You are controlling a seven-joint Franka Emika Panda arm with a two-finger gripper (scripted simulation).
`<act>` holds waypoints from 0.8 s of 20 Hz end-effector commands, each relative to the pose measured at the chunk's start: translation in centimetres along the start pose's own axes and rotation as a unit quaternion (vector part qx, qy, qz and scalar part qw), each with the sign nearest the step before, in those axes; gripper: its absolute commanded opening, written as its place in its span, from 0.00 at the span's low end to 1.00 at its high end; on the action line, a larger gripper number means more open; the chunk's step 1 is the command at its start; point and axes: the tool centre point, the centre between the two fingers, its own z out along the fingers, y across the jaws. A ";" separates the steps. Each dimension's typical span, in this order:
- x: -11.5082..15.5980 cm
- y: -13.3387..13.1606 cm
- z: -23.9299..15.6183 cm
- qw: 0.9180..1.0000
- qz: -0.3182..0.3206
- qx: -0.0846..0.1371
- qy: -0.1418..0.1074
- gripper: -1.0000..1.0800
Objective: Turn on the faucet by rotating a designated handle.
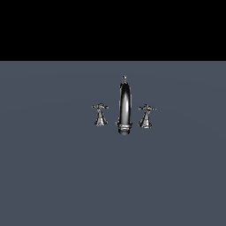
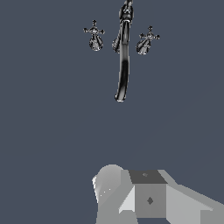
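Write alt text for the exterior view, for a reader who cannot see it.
A shiny chrome faucet stands alone on a flat grey-blue surface, its tall slim spout between two small cross-topped handles, the exterior view's left handle and the exterior view's right handle. A black band fills the top; no arm or gripper shows.

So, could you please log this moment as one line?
faucet: untouched | handles: two, flanking spout | end effector: apart from faucet, state unclear

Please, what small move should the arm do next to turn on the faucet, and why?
Probably move the gripper forward toward one small cross-topped handle of the shiny chrome faucet with the tall arched spout. In the wrist view bare grey floor lies between them, and no arm shows in the exterior view.
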 end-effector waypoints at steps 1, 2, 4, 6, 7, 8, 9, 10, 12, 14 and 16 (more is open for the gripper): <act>-0.2 -0.1 2.5 0.999 0.000 -0.002 -0.034 0.36; 0.4 -0.8 3.4 0.999 -0.008 0.009 -0.038 0.37; 1.1 0.1 5.8 0.998 0.030 0.009 -0.052 0.39; 1.3 -1.8 8.5 0.997 0.020 0.022 -0.077 0.47; 1.3 -1.9 8.6 0.997 0.020 0.022 -0.077 0.47; 1.8 -3.0 9.9 0.996 0.006 0.017 -0.083 0.44; 2.2 -1.9 11.8 0.995 0.020 0.021 -0.100 0.45; 2.5 -3.8 12.7 0.995 0.008 0.022 -0.095 0.45; 3.6 -3.8 15.5 0.993 0.024 0.030 -0.108 0.40; 5.3 -4.1 17.2 0.992 0.029 0.058 -0.104 0.32; 7.5 -5.8 18.2 0.993 0.034 0.061 -0.099 0.10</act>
